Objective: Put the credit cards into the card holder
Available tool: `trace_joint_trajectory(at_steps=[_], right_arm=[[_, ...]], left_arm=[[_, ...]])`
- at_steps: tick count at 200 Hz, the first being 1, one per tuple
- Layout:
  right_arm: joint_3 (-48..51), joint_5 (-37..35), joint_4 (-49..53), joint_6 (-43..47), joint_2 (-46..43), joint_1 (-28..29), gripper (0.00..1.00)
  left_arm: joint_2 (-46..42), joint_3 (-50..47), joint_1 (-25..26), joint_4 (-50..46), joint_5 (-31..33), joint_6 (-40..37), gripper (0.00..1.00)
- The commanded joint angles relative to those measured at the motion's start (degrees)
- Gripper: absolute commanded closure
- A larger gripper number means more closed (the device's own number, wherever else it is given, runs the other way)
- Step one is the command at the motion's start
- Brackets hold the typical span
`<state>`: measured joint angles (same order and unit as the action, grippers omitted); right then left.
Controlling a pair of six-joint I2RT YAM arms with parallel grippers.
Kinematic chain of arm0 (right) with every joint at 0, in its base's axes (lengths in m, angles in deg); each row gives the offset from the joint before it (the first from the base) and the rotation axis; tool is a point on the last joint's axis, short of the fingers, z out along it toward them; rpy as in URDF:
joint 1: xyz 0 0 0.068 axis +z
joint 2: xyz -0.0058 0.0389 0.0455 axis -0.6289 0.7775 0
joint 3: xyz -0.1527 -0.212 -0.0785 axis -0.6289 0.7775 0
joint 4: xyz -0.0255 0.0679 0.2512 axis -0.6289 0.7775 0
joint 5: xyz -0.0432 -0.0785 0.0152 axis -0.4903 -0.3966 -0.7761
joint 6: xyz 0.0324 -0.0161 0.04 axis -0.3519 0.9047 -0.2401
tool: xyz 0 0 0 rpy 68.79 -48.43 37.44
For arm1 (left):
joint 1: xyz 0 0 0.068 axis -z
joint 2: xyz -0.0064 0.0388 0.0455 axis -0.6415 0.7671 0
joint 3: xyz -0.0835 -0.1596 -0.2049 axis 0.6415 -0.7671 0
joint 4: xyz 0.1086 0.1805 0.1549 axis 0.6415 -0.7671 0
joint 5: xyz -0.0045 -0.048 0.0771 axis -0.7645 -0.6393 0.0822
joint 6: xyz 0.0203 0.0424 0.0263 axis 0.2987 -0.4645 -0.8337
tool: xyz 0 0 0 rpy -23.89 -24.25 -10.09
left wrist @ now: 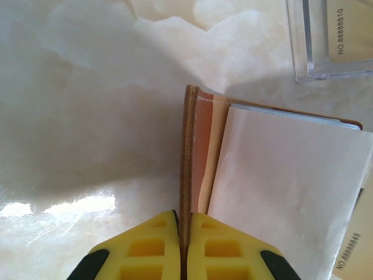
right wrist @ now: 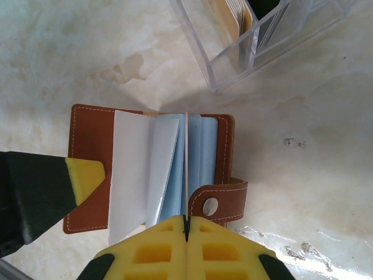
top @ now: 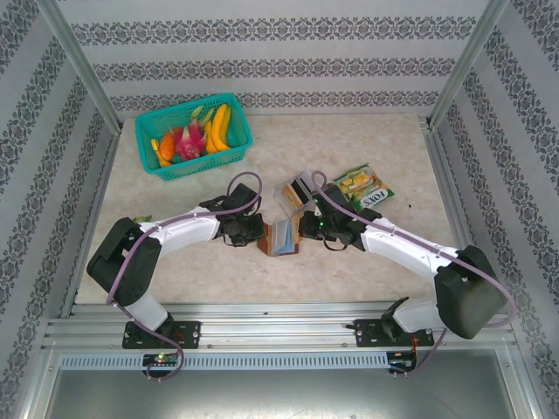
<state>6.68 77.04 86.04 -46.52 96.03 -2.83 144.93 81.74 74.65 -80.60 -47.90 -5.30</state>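
Observation:
The brown card holder [top: 281, 237] lies open on the table between both grippers, its white and blue sleeves [right wrist: 145, 169] fanned up. My left gripper [left wrist: 185, 220] is shut on the edge of the holder's left leather cover [left wrist: 187, 151]; its yellow finger [right wrist: 84, 178] also shows on that cover in the right wrist view. My right gripper [right wrist: 186, 220] is shut on a thin pale credit card [right wrist: 185, 163], seen edge-on and held above the blue sleeves. The holder's snap strap [right wrist: 218, 202] lies just right of it. More credit cards [right wrist: 236, 14] stand in the clear box.
The clear plastic box [top: 297, 190] sits just behind the holder, and its corner [left wrist: 326, 41] is close by in the left wrist view. A green-yellow snack packet [top: 362, 188] lies to the right. A teal basket of toy fruit [top: 194, 135] stands at the back left.

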Motion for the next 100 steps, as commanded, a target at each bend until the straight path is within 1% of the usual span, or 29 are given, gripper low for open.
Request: trace_joint_trajectory(at_steps=[1, 22, 58, 75, 100], right_arm=[[0.4, 0.31, -0.68, -0.99, 1.43, 0.25, 1.0], [0.84, -0.24, -1.1, -0.76, 2.14, 0.32, 1.0], [0.93, 3.59, -5.69, -1.81, 3.96, 1.19, 1.0], [0.44, 6.66, -9.08, -2.98, 4.27, 1.61, 1.0], [-1.27, 7.07, -10.31, -3.38, 5.27, 2.95, 1.0]], left_arm=[[-1.19, -0.91, -0.65, 0.55, -0.22, 0.64, 0.96], [-1.23, -1.15, -0.6, 0.61, -0.16, 0.63, 0.96], [-1.09, -1.59, -0.64, 1.34, -0.19, 0.99, 0.96], [-1.19, -2.0, -0.64, 1.96, -0.2, 1.19, 0.96], [-1.77, -3.85, -1.42, 5.21, -1.53, 2.62, 0.96]])
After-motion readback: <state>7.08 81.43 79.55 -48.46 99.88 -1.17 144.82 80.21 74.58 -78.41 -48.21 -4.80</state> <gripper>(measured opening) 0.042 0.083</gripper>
